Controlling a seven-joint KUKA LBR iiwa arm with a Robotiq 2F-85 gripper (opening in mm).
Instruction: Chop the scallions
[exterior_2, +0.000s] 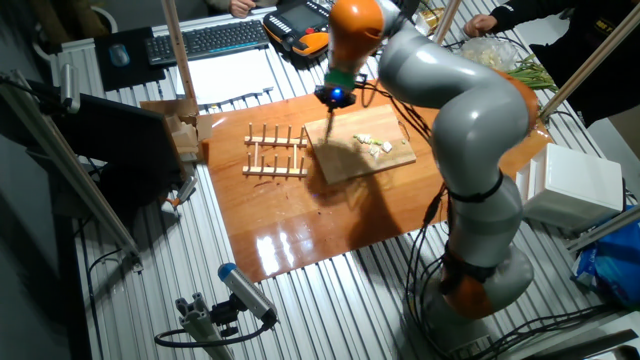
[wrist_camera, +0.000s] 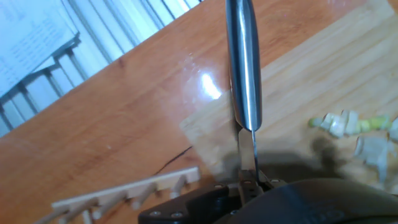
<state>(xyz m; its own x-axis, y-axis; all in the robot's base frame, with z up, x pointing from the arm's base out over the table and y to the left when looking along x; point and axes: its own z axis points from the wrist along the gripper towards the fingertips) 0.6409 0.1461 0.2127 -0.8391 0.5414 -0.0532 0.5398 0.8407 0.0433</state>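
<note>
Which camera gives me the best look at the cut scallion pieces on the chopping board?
The hand view: the scallions appear large, as separate pale and greenish pieces beside the knife, though the frame edge crops some. The fixed view shows them only as a tiny pale cluster on the wooden board.

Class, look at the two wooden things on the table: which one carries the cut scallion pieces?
The flat wooden board, at the right under the knife, carries the scallions. The wooden rack beside it, with upright pegs, holds nothing.
</note>
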